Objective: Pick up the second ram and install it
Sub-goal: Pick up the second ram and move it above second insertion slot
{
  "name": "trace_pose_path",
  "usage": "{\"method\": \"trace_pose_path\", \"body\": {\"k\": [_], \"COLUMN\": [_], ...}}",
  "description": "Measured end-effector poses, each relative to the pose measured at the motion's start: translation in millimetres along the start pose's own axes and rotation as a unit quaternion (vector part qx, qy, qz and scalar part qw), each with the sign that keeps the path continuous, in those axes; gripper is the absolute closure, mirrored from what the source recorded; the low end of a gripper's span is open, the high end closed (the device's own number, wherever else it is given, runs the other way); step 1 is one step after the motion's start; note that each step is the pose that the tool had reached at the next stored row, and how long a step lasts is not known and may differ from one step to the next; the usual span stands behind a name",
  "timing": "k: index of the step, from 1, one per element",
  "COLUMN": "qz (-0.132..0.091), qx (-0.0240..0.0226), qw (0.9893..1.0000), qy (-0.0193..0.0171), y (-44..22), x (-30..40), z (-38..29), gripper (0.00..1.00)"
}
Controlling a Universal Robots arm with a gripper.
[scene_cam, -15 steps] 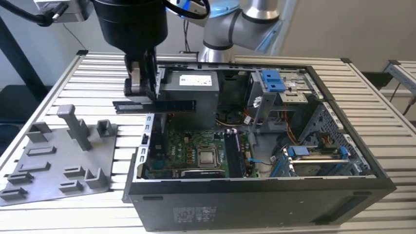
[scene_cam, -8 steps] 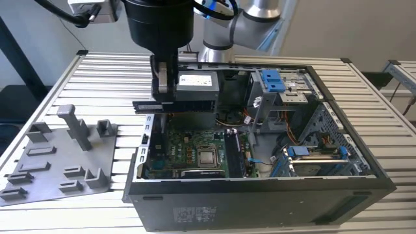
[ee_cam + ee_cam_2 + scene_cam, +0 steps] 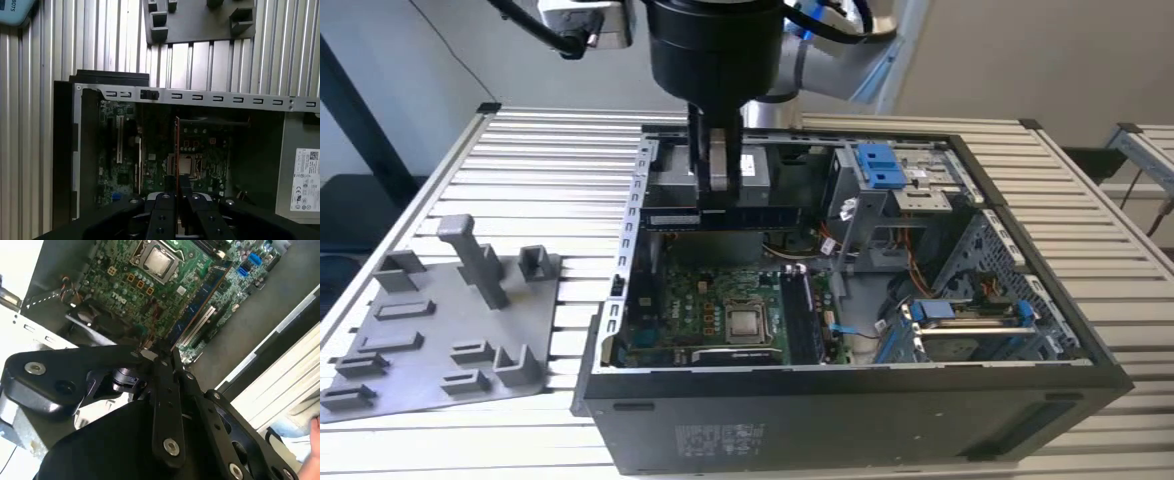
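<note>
Hanging above the open computer case (image 3: 881, 420), the gripper (image 3: 716, 198) is clamped on the second ram (image 3: 767, 216) near mid-length. The stick is level, its long axis running from the exterior view's left to right, flat faces upright, lower edge facing the motherboard (image 3: 694, 300). It is a dark, thin, flat strip. In the first wrist view it shows edge-on as a thin reddish line (image 3: 177, 150). The grey tray (image 3: 440, 320) lies well apart.

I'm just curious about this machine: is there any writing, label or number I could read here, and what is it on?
The label on the computer case: too small to read.
The white sticker on the power supply: too small to read.
The white lettering on the motherboard: blurred.
So no text can be quoted.
</note>
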State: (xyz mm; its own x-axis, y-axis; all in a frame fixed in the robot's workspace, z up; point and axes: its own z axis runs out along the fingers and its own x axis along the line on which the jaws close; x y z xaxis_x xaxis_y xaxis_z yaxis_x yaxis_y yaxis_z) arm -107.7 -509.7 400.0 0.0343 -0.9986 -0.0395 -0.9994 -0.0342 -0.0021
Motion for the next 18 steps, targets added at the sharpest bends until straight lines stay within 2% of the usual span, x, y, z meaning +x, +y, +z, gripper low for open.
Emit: {"method": "trace_pose_path", "body": {"k": [8,10,18], "qz": [0.0,0.003,0.028], "qx": [0.0,0.0001,0.0011], "qw": [1.0,1.0,0.9996], "qy": [-0.0001,0.0,0.0], "y": [-36.3,-39.8,-45.1], "x": [1.3,1.4,1.6], "z": [0.1,0.1,0.3], "gripper": [0.86,0.86,0.86]}}
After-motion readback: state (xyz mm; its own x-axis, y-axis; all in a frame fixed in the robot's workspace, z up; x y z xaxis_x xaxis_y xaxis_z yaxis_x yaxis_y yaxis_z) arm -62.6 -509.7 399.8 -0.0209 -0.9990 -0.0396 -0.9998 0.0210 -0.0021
